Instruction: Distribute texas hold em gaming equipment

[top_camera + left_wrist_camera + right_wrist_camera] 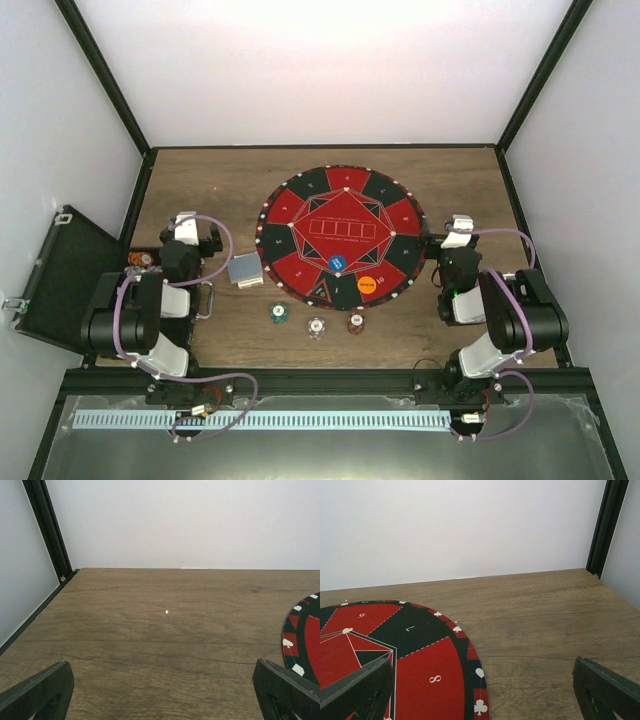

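Observation:
A round red and black poker mat [342, 236] lies mid-table. A blue marker disc [337, 264] and an orange marker disc [367, 284] rest on its near part. A grey-blue card deck [245, 269] lies left of the mat. Three striped chips lie near the mat's front edge: a green one [278, 313], a white one [316, 326] and a brown one [355, 322]. My left gripper [190, 232] is open and empty left of the deck. My right gripper [457, 232] is open and empty right of the mat, whose edge shows in both wrist views [303, 640] [410, 665].
An open black case [62, 280] lies on the table's left side. More chips [140, 262] sit by the left arm. Black frame posts [47, 527] [605, 525] stand at the back corners, with white walls around the wooden table [230, 190].

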